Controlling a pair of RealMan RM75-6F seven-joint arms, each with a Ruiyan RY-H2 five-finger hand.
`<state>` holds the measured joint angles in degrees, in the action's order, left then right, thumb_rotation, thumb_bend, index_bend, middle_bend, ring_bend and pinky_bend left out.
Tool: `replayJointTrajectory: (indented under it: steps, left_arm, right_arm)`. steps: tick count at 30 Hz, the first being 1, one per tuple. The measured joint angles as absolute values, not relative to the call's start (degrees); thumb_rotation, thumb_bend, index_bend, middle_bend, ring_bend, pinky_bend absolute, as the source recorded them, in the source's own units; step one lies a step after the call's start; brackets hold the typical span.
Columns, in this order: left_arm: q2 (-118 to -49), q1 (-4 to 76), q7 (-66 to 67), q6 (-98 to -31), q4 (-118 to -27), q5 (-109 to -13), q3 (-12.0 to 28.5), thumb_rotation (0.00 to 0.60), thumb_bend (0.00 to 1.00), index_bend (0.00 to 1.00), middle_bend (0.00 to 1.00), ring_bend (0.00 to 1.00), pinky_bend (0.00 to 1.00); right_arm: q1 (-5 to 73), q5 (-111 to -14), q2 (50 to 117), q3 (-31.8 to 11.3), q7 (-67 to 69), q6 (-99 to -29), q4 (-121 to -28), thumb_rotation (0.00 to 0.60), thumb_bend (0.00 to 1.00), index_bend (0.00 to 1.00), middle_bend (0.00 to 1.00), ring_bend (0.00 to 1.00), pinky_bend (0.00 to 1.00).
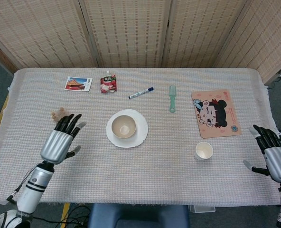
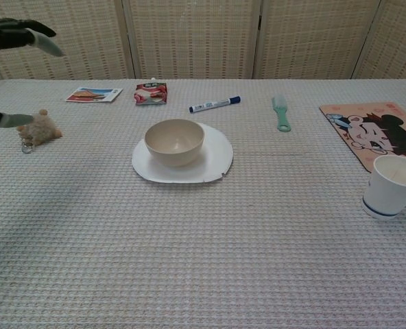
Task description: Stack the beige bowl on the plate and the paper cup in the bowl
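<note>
The beige bowl [image 1: 124, 127] [image 2: 175, 141] sits upright on the white plate [image 1: 139, 135] [image 2: 217, 161] at mid-table, with nothing touching it. The white paper cup [image 1: 203, 151] [image 2: 393, 186] stands upright to the right of the plate, well back from the front edge. My left hand [image 1: 61, 140] [image 2: 18, 34] hovers well left of the plate, fingers spread and empty. At the table's right edge my right hand [image 1: 272, 159] is open too, right of the cup and apart from it; the chest view does not show it.
A small plush toy [image 1: 59, 114] [image 2: 40, 128] lies just beyond my left hand. Along the back lie a postcard [image 1: 78, 83], a red snack pouch [image 1: 108, 84], a blue marker [image 1: 141, 92] and a green brush [image 1: 172, 98]. A cartoon mat [image 1: 215, 113] lies behind the cup.
</note>
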<state>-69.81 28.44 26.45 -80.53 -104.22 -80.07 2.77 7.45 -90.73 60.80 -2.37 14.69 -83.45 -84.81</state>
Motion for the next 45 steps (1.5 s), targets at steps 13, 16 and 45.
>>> replayJointTrajectory:
  steps: [13, 16, 45]
  left_arm:
    - [-64.66, 10.14, 6.60, -97.21, -96.88, -85.61, -3.79, 0.600, 0.27, 0.15, 0.06, 0.00, 0.14]
    - [-65.70, 7.96, 1.15, -98.62, -91.84, -85.42, -3.78, 0.600, 0.27, 0.15, 0.06, 0.00, 0.14]
    - [-68.42, -0.16, -2.02, -103.06, -84.29, -88.68, 0.40, 0.600, 0.27, 0.16, 0.06, 0.00, 0.14]
  right_arm:
    - [8.43, -87.95, 64.09, -2.39, 2.28, -79.80, -88.94, 0.600, 0.20, 0.00, 0.00, 0.00, 0.00]
    - [9.25, -87.44, 64.31, -2.58, 1.48, -78.41, -90.58, 0.600, 0.20, 0.00, 0.00, 0.00, 0.00]
    - [28.92, -73.76, 52.13, -4.88, -9.41, -43.47, -103.82, 0.600, 0.20, 0.00, 0.00, 0.00, 0.00]
